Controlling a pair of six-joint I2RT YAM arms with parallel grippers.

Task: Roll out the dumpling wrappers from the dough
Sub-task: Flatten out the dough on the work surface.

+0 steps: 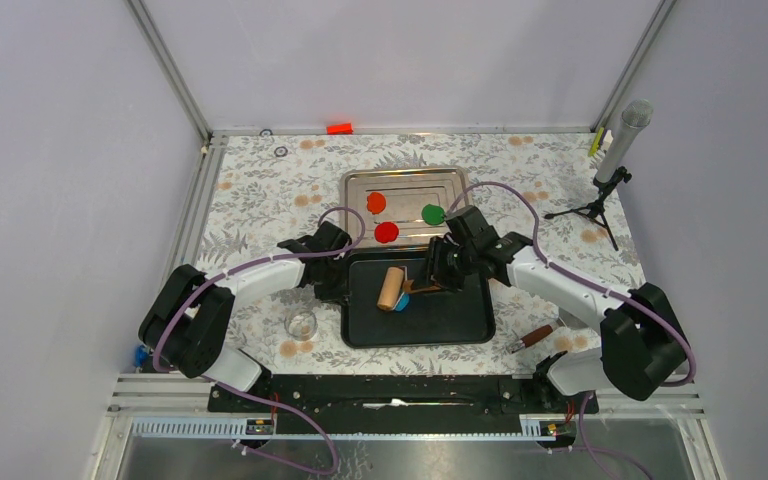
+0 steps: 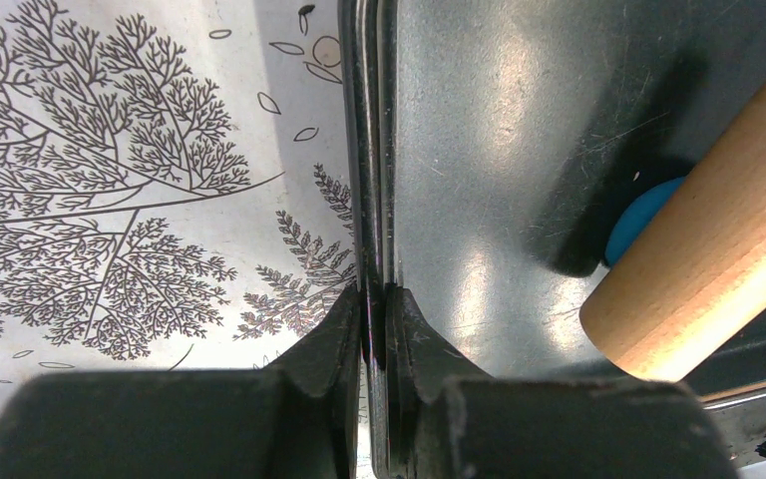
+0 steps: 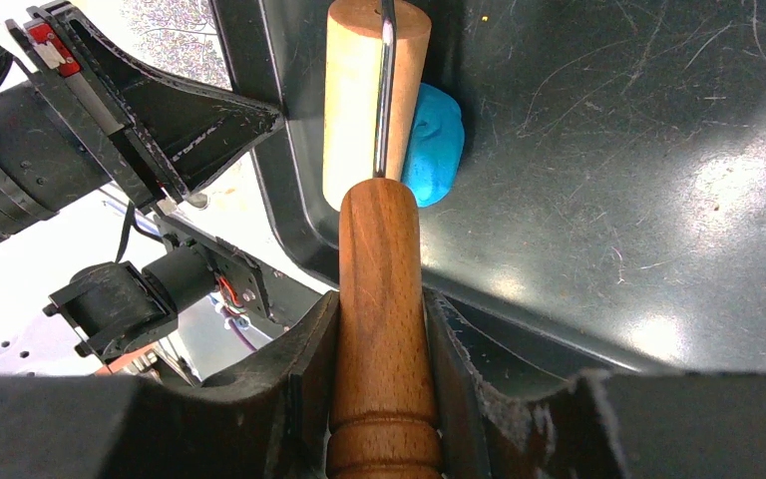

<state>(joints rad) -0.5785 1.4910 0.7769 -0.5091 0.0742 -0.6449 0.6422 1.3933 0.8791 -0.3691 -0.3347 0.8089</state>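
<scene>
Black tray (image 1: 450,322) at centre with a wooden roller (image 1: 392,288) in it, steel tray (image 1: 410,184) just above, glass (image 1: 302,324) lower left, brown-handled tool (image 1: 535,337) lower right, microphone (image 1: 625,135) upper right, red block (image 1: 339,128) top centre.

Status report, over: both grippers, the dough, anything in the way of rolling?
Left gripper shut on the black tray rim. Right gripper shut on the roller, by its handle. Drum against the blue dough, a thick lump. Nothing seen in the way.

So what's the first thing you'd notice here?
The wooden roller resting against the blue dough in the black tray, mid-table, its handle in the right gripper. Just behind, an orange disc, a red disc and a green disc glow in a silver tray.
</scene>
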